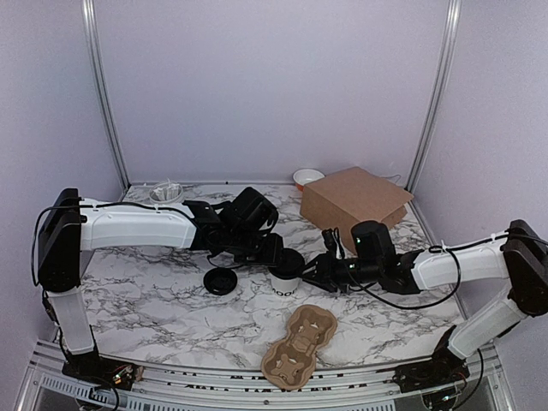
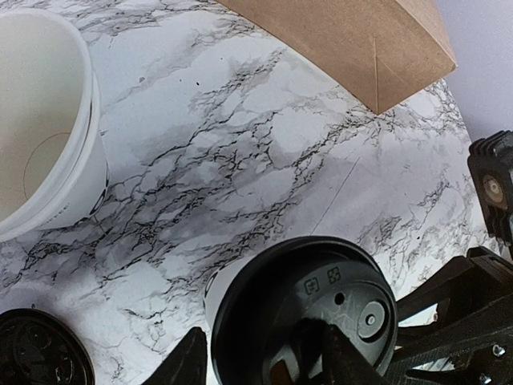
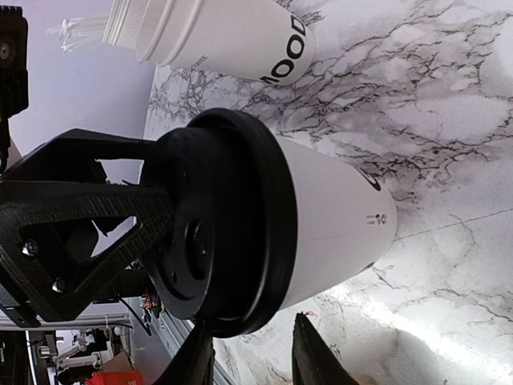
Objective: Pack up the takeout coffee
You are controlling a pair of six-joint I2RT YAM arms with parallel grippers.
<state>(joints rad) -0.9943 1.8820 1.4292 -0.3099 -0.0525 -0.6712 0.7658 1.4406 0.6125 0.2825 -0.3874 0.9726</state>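
The takeout coffee (image 1: 285, 282) is a white paper cup with black lettering and stands mid-table with its black lid (image 2: 304, 313) on top. My left gripper (image 1: 287, 257) hovers at the lid and is open. In the left wrist view one of its fingers (image 2: 345, 357) lies over the lid's top and the other sits just outside the rim. My right gripper (image 3: 250, 329) reaches in from the right, turned on its side and only partly open. Its fingertips are level with the lid's rim (image 3: 264, 241), and whether they touch it is hidden.
A second white cup (image 2: 40, 120) with no lid stands close behind. A loose black lid (image 1: 221, 281) lies to the left. A brown cardboard cup carrier (image 1: 300, 345) sits near the front edge. A brown bag (image 1: 354, 201) and a small white bowl (image 1: 306, 177) are at the back right.
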